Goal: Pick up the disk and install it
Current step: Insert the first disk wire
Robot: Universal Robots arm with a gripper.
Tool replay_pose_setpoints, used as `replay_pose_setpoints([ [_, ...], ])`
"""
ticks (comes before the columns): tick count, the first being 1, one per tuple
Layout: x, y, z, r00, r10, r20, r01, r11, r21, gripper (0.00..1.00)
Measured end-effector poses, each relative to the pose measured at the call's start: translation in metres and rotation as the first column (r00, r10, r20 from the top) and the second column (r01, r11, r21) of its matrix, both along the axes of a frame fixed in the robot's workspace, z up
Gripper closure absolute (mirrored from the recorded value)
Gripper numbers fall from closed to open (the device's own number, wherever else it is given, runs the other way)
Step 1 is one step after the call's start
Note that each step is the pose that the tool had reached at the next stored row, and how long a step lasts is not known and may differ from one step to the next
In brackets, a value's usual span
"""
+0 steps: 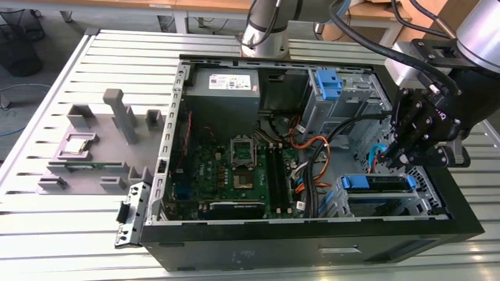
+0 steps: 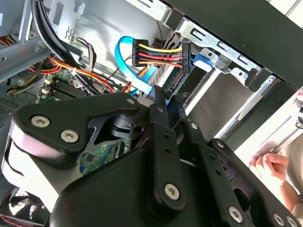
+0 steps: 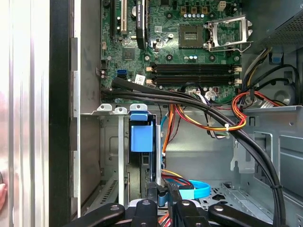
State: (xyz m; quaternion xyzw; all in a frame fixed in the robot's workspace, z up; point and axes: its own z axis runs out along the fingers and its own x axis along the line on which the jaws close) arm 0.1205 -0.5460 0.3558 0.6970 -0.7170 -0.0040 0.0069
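A: What's laid out on the surface, from the exterior view's left?

B: A ribbed metal table (image 1: 47, 234) is seen, with a grey fixture block (image 1: 98, 146) on it, then the opened computer case (image 1: 312, 246). Wooden desks (image 1: 211, 6) are visible behind.

A: And the disk?

B: The disk (image 1: 375, 182) is seated in the drive cage near the case's front, blue rail showing. The gripper (image 1: 406, 153) is hung just above it; the fingers look drawn together, holding nothing, though that's partly hidden.

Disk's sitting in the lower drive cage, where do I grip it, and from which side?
Probably the blue rail bracket along the exposed edge of the disk, coming straight down through the case's open side; the cage walls cover its other sides.
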Motion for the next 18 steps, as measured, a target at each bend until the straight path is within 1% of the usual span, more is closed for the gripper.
replay_pose_setpoints([
  [4, 0.0, 0.0, -0.0001, 1.0, 0.0, 0.0, 0.0, 1.0, 0.0001, 0.76],
  [5, 0.0, 0.0, -0.0001, 1.0, 0.0, 0.0, 0.0, 1.0, 0.0001, 0.78],
  [6, 0.0, 0.0, -0.0001, 1.0, 0.0, 0.0, 0.0, 1.0, 0.0001, 0.84],
  [16, 0.0, 0.0, -0.0003, 1.0, 0.0, 0.0, 0.0, 1.0, 0.0001, 0.84],
  [17, -0.0004, 0.0, -0.0004, 1.0, 0.0, 0.0013, 0.0, 1.0, 0.0004, 0.84],
  [18, -0.001, 0.0001, -0.0007, 1.0, 0.0, 0.0054, 0.0, 1.0, 0.0006, 0.84],
])
